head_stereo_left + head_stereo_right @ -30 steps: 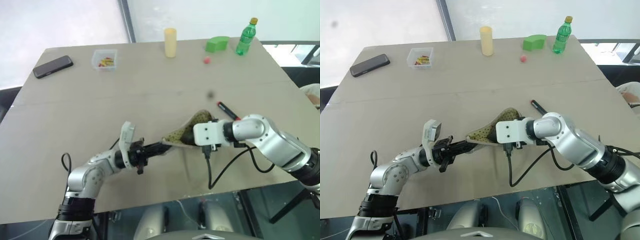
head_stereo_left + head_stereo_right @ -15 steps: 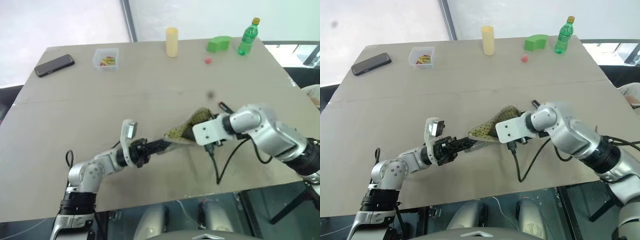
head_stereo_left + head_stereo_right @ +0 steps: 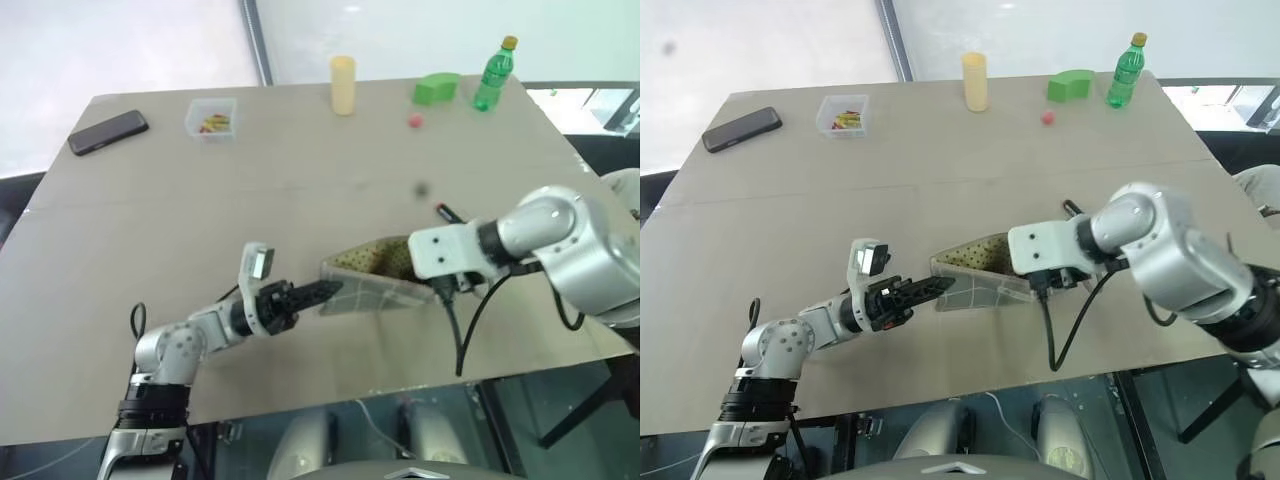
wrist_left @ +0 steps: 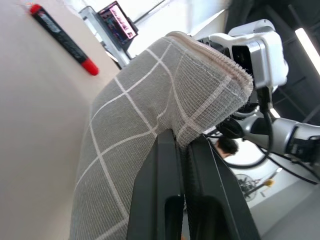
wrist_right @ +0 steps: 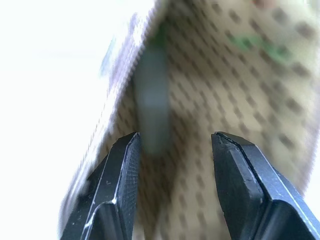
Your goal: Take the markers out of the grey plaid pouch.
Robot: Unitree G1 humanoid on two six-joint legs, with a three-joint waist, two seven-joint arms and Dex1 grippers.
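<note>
Left claw: pressed together on one end of the grey plaid pouch, lifting it off the tabletop.
Right claw: spread, inside the pouch mouth.
Black marker: on the tabletop, just behind the pouch.
Advice: keep the pouch steady and close on the green marker deep in the lining.

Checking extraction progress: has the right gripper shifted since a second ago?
Yes. The right gripper, open inside the grey plaid pouch, moved rightward, toward the red-and-black marker.

No text, label or number can be read on anything here.
</note>
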